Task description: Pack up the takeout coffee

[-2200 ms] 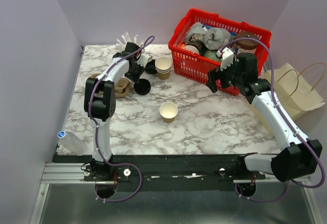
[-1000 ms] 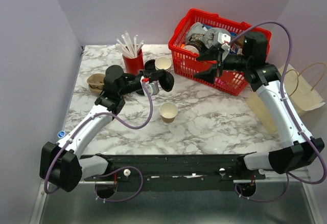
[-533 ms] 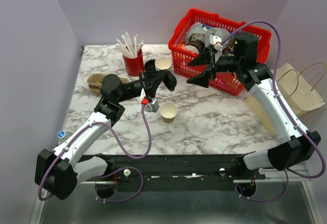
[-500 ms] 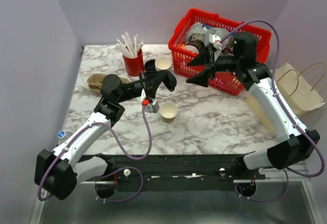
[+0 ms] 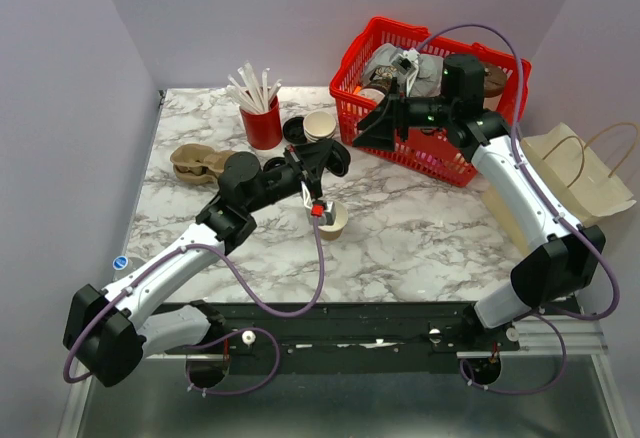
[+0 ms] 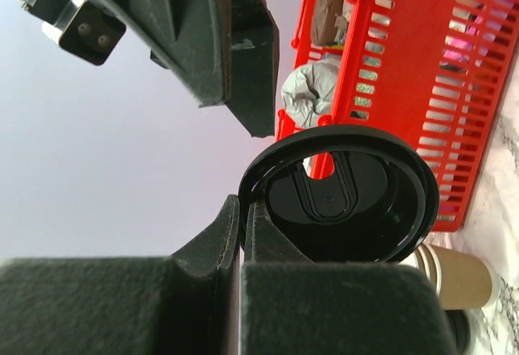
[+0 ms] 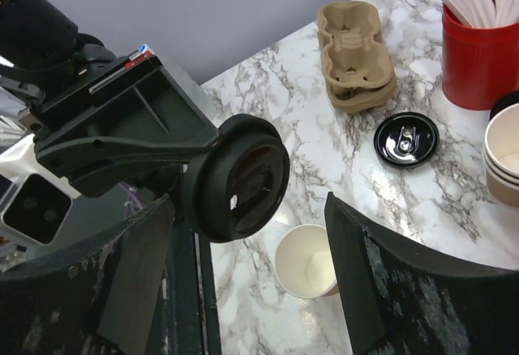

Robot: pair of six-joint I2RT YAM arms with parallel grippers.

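My left gripper (image 6: 242, 219) clamps the black lid (image 6: 340, 197) by its rim, right gripper (image 5: 370, 130) gapes empty: pass lid to right gripper, then centre over takeout cup (image 5: 335, 223), well below, press evenly.

Fixed above and behind the 2 arm bases, the top camera takes in the whole marble table (image 5: 430, 243). The left wrist camera, rolled sideways, peers very close past a black lid (image 6: 340, 201) at the red basket (image 6: 413, 6). The right wrist camera looks down across the table's left side, sharing lid and takeout cup (image 7: 306, 262) with the top view.
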